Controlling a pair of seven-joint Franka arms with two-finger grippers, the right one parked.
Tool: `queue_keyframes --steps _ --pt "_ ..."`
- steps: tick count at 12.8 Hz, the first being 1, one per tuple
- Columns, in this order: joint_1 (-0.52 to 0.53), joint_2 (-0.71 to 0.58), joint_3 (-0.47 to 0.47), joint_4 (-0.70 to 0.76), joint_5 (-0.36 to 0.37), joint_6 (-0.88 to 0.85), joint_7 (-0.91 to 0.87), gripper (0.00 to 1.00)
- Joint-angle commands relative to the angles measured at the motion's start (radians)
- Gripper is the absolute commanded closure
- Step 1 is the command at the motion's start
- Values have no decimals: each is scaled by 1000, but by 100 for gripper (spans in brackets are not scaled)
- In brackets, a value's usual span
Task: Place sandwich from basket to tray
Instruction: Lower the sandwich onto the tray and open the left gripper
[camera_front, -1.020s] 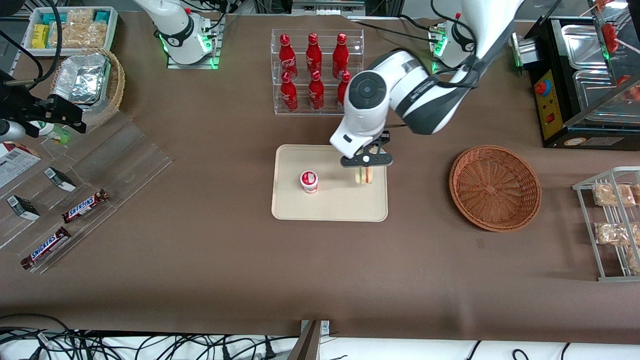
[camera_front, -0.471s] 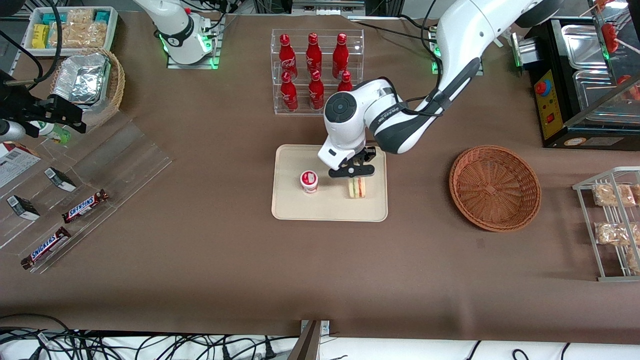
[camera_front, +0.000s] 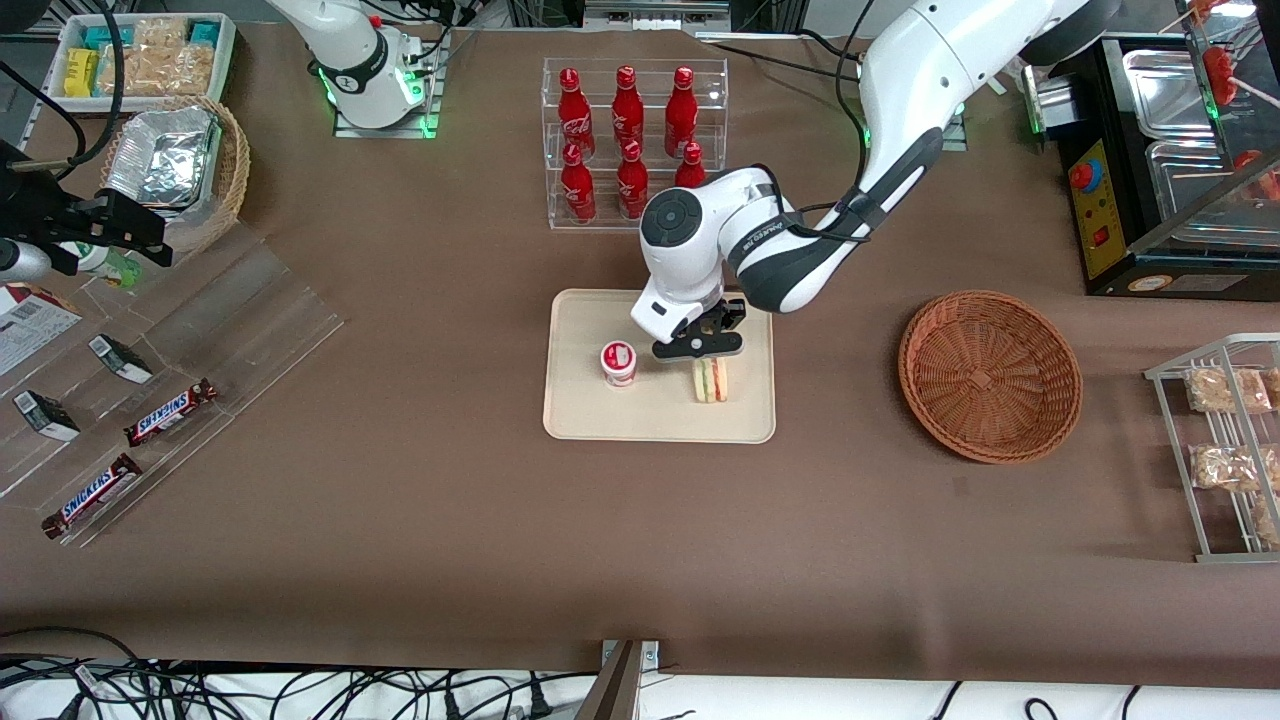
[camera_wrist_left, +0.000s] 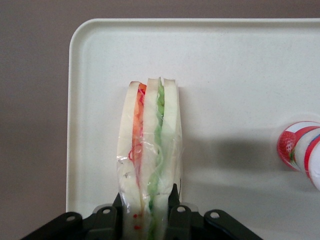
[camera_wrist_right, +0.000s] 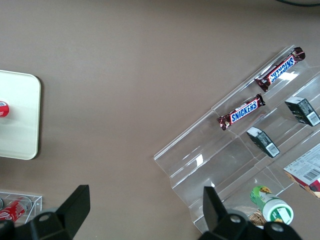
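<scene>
The wrapped sandwich (camera_front: 711, 380) (camera_wrist_left: 150, 150) stands on edge on the cream tray (camera_front: 660, 425) (camera_wrist_left: 230, 65), beside a small red-and-white yogurt cup (camera_front: 618, 362) (camera_wrist_left: 302, 150). My left gripper (camera_front: 705, 352) (camera_wrist_left: 148, 212) is low over the tray, shut on the sandwich, with a finger pressed against each bread face. The reddish-brown wicker basket (camera_front: 990, 375) sits toward the working arm's end of the table with nothing in it.
A clear rack of red bottles (camera_front: 630, 140) stands farther from the front camera than the tray. A wire rack of bagged snacks (camera_front: 1225, 445) lies past the basket. Clear acrylic steps with Snickers bars (camera_front: 170, 412) lie toward the parked arm's end.
The arm has carried the sandwich lower and a little toward the yogurt cup, bringing it down onto the tray. The grip has stayed shut on it.
</scene>
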Motion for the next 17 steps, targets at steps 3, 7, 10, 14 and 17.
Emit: queue_keyframes --steps 3,7,10,14,17 --pt "-26 19 16 25 30 0 -18 43" --pt "-24 15 16 30 28 0 -38 15" --pt "-14 -10 13 60 13 -6 -49 0" --pt "17 -86 9 145 -56 -130 -58 0" --pt "51 -96 -5 229 -87 -230 -55 0"
